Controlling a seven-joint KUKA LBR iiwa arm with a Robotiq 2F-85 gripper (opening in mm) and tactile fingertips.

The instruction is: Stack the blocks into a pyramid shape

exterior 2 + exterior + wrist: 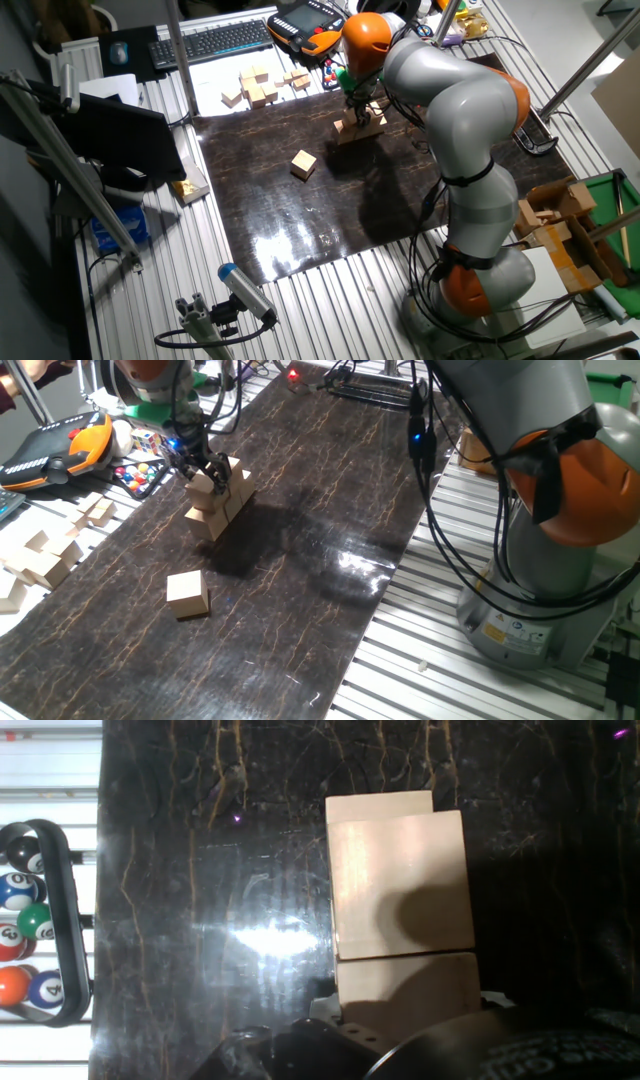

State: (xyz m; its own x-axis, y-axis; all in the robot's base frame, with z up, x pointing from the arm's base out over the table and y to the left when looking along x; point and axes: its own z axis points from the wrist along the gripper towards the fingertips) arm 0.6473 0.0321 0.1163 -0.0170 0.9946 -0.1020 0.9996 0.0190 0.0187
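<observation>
A tiered stack of tan wooden blocks (222,510) stands on the dark mat, also visible in the other fixed view as the stack (360,127). My gripper (205,468) hangs right over its near end, fingers on either side of a block (204,483) at the top of the stack and apparently shut on it. In the hand view two upper blocks sit side by side with a lower one showing beyond them, and the gripper body hides the near end. One loose block (187,593) lies alone on the mat toward the front, seen from the other side as the loose block (304,163).
A loose pile of paler wooden pieces (45,555) lies left of the mat. Billiard balls in a rack (25,935) sit close beside the stack. An orange-and-black pendant (60,445) lies behind them. The robot base (540,560) and cables stand to the right.
</observation>
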